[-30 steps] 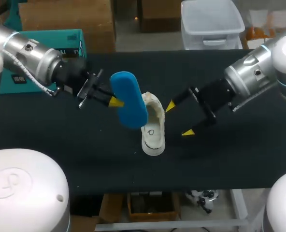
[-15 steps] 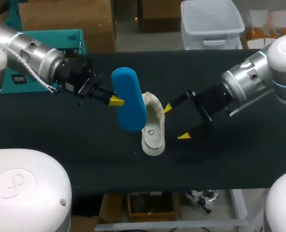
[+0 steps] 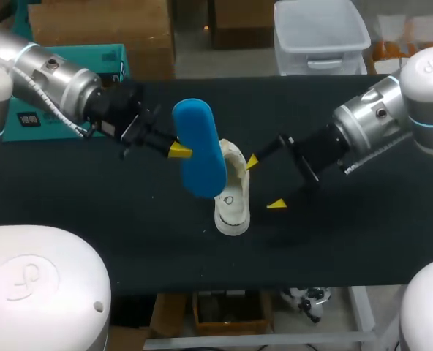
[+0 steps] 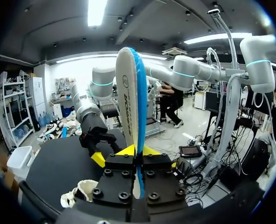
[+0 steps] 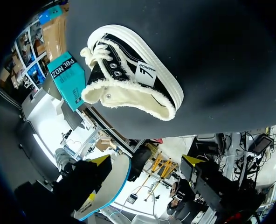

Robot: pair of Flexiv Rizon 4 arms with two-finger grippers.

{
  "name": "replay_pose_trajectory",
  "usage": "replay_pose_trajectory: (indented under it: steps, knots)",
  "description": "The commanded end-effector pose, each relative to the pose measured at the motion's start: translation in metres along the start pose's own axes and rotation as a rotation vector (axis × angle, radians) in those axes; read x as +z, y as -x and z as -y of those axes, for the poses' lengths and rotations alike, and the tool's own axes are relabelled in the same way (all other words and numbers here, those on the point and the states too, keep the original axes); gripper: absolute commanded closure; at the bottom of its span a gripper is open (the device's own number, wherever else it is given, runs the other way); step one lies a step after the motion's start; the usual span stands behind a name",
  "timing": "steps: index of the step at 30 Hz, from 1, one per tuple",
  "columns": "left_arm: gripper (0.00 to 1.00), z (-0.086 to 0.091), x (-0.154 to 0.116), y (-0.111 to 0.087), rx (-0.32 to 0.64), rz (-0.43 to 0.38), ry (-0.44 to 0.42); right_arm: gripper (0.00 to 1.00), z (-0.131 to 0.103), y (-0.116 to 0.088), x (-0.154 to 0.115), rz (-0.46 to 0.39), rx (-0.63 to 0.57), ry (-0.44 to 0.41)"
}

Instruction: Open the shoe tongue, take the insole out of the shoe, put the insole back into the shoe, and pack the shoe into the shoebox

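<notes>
Left arm point(image 3: 55, 84): silver cylinder links, white joint housing, cyan ring, coiled white cable.
Right arm point(image 3: 377, 117): same silver and white, cyan ring.
Jaws: black, bright yellow tips.
Mount plate point(image 4: 124, 189): black, round bolt heads.

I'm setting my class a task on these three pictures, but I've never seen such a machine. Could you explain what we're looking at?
This is a robot with two arms working at a dark table. One picture looks down from above. The two round ones come from a camera on each wrist. The left hand grips a blue insole, held on end close to a shoe that rests on the table. The right hand is open beside the shoe and holds nothing. A teal shoebox waits by the table's far left corner.
</notes>
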State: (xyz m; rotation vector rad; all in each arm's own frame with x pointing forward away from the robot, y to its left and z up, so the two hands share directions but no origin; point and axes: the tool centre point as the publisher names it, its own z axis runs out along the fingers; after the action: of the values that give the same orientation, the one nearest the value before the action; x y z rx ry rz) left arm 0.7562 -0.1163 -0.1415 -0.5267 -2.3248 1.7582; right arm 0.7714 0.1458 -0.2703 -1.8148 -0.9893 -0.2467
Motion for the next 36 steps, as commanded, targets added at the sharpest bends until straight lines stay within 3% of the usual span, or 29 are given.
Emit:
replay_pose_trajectory:
  steps: [1, 11, 26, 29, 36]
  knots:
    - [1.0, -0.008, 0.008, -0.002, 0.081, -0.016, -0.004, 0.0, 0.0, 0.002, -0.001, -0.012, -0.002, -0.015]
    - [1.0, -0.029, 0.033, -0.017, 0.324, 0.057, 0.029, 0.0, 0.001, -0.006, 0.002, -0.058, 0.027, -0.077]
    - [1.0, -0.042, 0.054, -0.006, 0.444, 0.161, 0.092, 0.01, -0.006, -0.01, 0.02, -0.084, 0.111, -0.098]
    - [1.0, -0.047, 0.056, 0.0, 0.454, 0.201, 0.108, 0.07, -0.005, -0.011, 0.022, -0.09, 0.118, -0.096]
    - [1.0, -0.057, 0.063, 0.011, 0.458, 0.218, 0.124, 0.4, -0.006, -0.016, 0.025, -0.106, 0.12, -0.089]
